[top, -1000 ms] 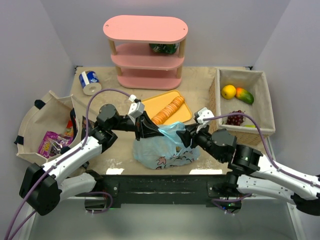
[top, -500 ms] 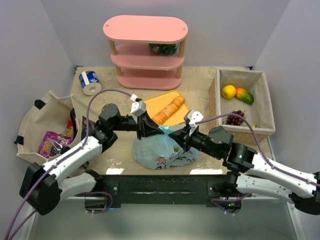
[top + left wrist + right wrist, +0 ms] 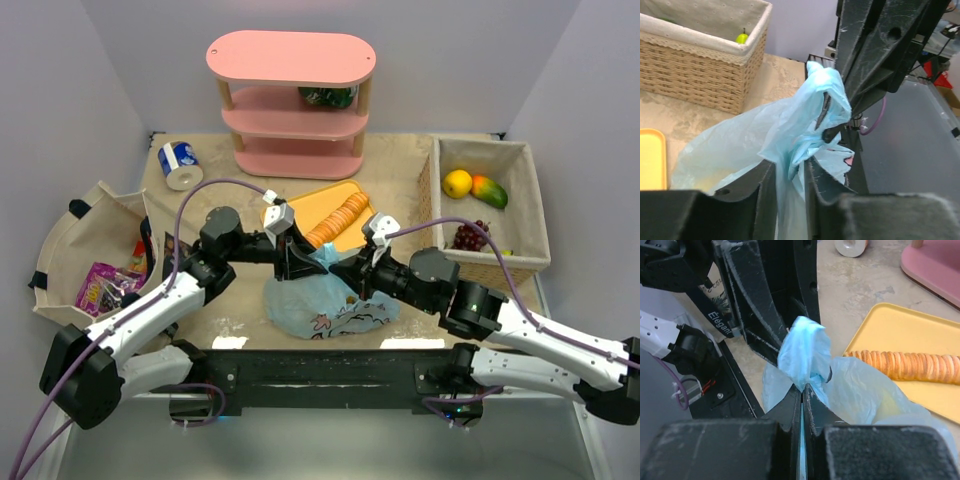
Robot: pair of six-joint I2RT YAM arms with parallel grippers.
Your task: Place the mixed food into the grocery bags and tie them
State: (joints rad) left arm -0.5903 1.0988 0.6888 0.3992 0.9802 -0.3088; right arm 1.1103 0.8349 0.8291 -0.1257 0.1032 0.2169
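The light-blue grocery bag is sitting on the tabletop just in front of the yellow tray carrying the sliced loaf, slumping between the two arms. The left end effector is pinching a gathered strip of the bag's plastic between its nearly closed fingers, while the right end effector is clamping tight on another bunched fold, the two tips hovering close together above it. A purple snack packet is lying in the beige cloth bin at left.
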